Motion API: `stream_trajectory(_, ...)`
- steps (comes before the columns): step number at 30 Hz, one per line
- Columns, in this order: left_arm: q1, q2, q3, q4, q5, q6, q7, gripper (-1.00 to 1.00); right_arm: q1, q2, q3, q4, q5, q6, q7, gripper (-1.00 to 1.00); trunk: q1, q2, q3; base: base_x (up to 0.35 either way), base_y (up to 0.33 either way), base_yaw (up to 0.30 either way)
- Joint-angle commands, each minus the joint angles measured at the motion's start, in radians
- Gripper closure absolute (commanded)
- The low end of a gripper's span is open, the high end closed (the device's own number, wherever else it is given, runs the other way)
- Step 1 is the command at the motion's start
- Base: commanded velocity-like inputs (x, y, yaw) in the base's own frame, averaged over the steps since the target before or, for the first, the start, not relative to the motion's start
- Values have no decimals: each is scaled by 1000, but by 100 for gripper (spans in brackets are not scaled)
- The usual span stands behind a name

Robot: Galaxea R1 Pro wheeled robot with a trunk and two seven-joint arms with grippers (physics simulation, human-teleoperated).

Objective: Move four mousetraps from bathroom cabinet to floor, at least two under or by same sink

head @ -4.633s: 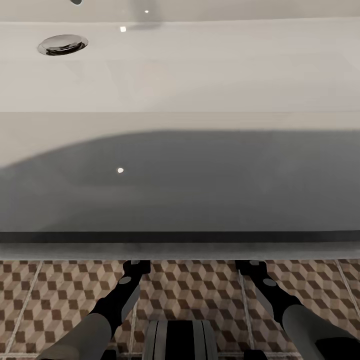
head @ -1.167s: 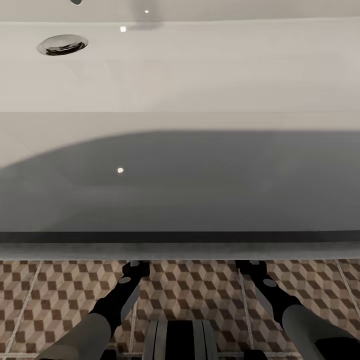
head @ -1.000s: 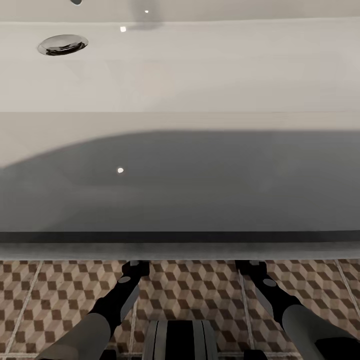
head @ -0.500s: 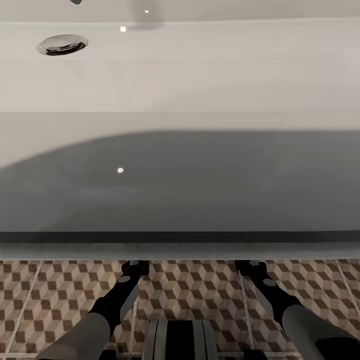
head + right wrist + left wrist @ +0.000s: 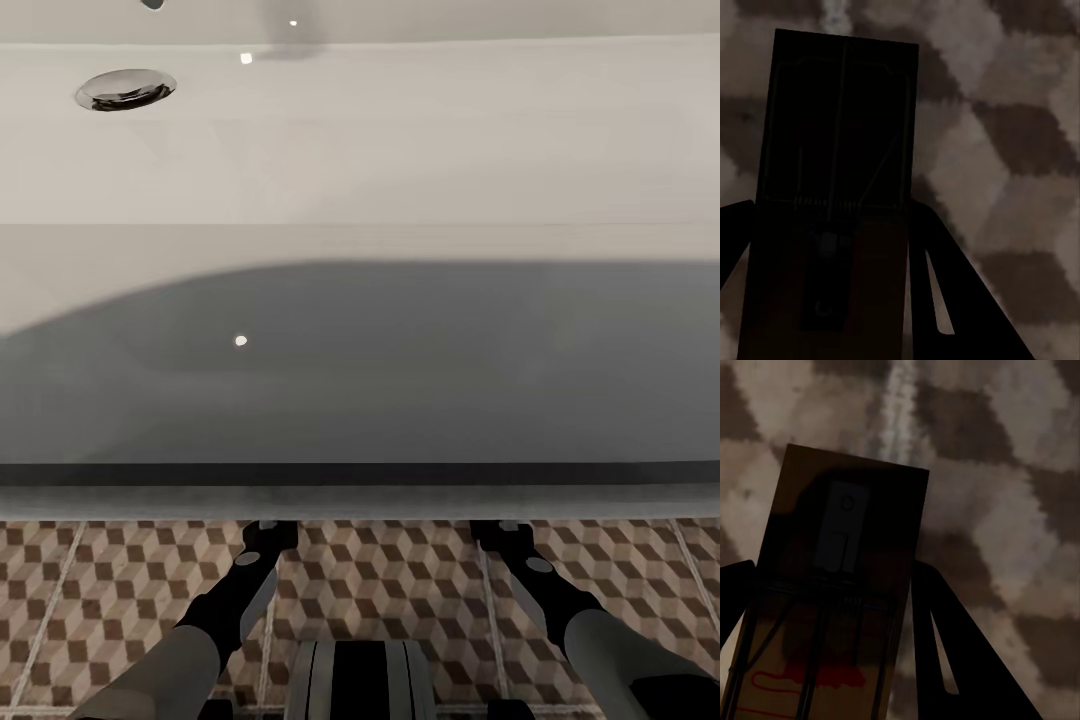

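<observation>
left arm (image 5: 235,590): barely shifted across the earlier head pictures; black wrist link under the sink (image 5: 360,300) front edge wobbles slightly sideways, now back near where it started
left forearm: lower grey part sits a touch differently at the picture's bottom edge than 0.5 s ago
right arm (image 5: 545,590): no visible shift
head camera: no shift; sink and bathroom floor (image 5: 400,580) line up the same
wrist views: no earlier pictures to compare, change cannot be told
</observation>
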Motion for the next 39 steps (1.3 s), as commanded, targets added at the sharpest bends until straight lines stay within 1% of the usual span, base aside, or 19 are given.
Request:
stream_trajectory(1,0,1,-8,0,7,-3,8,100,0,-1,9,1,-14,-4,-3,100,0,0,0,0,0,0)
stream_trajectory(26,0,-4,-8,1,7,-5,8,100,0,-1,7,1,-12,-15,-3,100,0,0,0,0,0,0)
stream_trajectory(39,0,-5,-8,2,6,-21,8,100,0,-1,7,1,-12,-22,-3,100,0,0,0,0,0,0)
